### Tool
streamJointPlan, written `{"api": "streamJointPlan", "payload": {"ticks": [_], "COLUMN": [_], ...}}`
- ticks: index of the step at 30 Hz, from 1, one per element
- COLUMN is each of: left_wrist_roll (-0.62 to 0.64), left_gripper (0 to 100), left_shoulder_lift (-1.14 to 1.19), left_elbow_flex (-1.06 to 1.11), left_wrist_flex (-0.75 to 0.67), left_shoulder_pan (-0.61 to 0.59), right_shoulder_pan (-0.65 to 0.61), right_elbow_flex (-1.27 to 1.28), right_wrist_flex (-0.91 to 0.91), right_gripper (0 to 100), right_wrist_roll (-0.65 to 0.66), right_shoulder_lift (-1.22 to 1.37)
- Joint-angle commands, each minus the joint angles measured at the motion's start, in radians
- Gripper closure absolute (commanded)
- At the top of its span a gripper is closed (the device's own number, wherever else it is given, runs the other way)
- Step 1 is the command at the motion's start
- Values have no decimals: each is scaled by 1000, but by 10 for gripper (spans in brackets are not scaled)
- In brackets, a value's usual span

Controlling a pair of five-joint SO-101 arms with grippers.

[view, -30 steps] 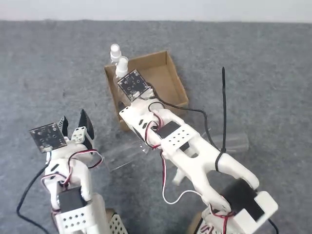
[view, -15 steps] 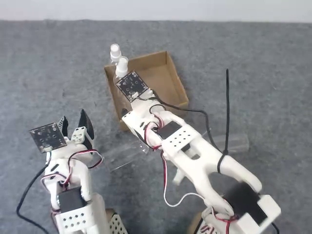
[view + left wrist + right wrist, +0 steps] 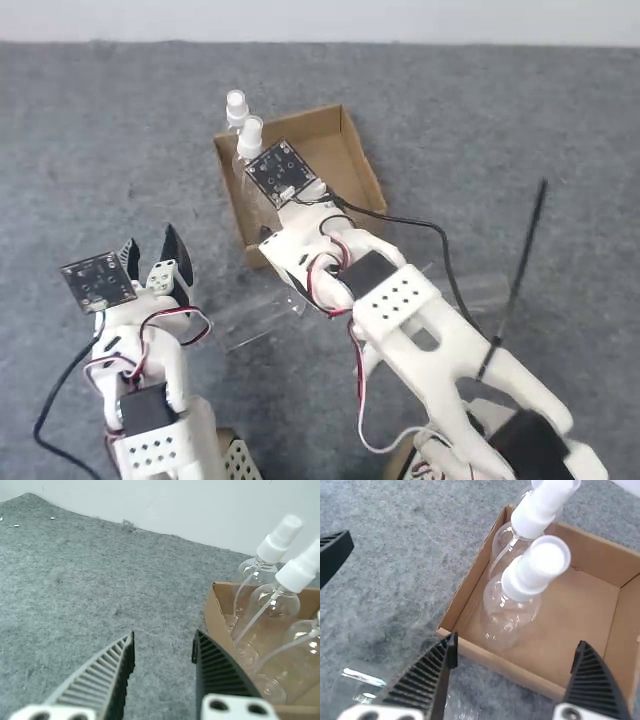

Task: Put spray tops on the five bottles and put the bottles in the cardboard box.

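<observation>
Here, in the high view, the cardboard box [image 3: 345,150] sits on the grey felt table [image 3: 530,120] at about 12 o'clock from the picture's centre, its open side up. Two clear bottles, each with a white spray top, stand upright at the box's 10 o'clock corner: the far bottle [image 3: 236,104] and, just beside it toward 5 o'clock, the near bottle [image 3: 250,132]. The left wrist view adds a third bottle [image 3: 300,645] standing in the box next to them; its top is cut off by the picture's edge. The right arm stretches up from 5 o'clock, its wrist over the box's 7 o'clock part. The right gripper [image 3: 517,645] hangs above the box's near wall with its jaws spread wide, gripping nothing, and the near bottle is just beyond them. The left gripper [image 3: 150,242] is low over the felt at about 8 o'clock from the box, well apart from it; its jaws are parted and bare. An uncapped clear bottle [image 3: 255,315] lies on its side between the two arms, at 6 o'clock from the box. Another clear bottle [image 3: 485,290] lies at the box's 4 o'clock, on the far side of the right arm.
</observation>
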Motion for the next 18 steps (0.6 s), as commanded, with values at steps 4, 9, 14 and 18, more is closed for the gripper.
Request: {"api": "streamJointPlan", "payload": {"ticks": [4,9,14,18], "left_wrist_roll": [-6,-6,-6,-6], "left_gripper": [822,822,822,822], "left_shoulder_lift": [-20,-20,-20,-20], "left_elbow_flex": [-10,-10,-15,-15], "left_wrist_flex": [-26,-26,-28,-28], "left_shoulder_pan": [-9,-26,-63,-58], "right_shoulder_pan": [-1,-8,-38,-81], "right_elbow_flex": [-61,-63,-115,-186], "right_wrist_flex": [140,217,309,420], "right_gripper": [701,701,701,700], "right_wrist_roll": [-9,-15,-157,-338], "right_shoulder_lift": [-170,-229,-237,-217]}}
